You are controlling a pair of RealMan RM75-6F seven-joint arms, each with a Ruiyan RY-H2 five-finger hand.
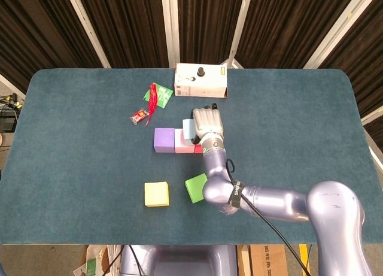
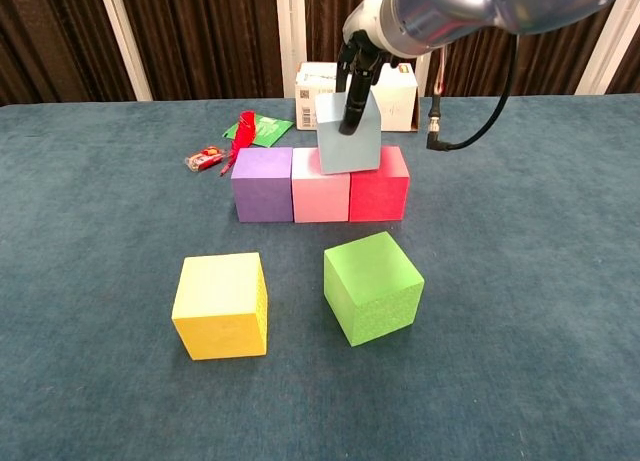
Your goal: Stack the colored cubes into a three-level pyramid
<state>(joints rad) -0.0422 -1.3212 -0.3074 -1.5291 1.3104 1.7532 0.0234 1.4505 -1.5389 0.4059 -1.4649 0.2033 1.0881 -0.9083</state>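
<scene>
A purple cube (image 2: pixel 262 185), a pink cube (image 2: pixel 320 197) and a red cube (image 2: pixel 381 187) stand in a row on the table. My right hand (image 1: pixel 207 125) holds a light blue cube (image 2: pixel 348 133) over the seam between the pink and red cubes; I cannot tell if it rests on them. A dark finger (image 2: pixel 352 103) lies across the blue cube's front face in the chest view. The yellow cube (image 2: pixel 222 305) and the green cube (image 2: pixel 372 287) sit loose nearer the front. My left hand shows in neither view.
A white box (image 1: pixel 201 81) stands behind the row of cubes. Red and green wrappers (image 1: pixel 156 95) and a small red packet (image 1: pixel 139 115) lie to its left. A black cable (image 2: pixel 478 99) hangs from my right arm.
</scene>
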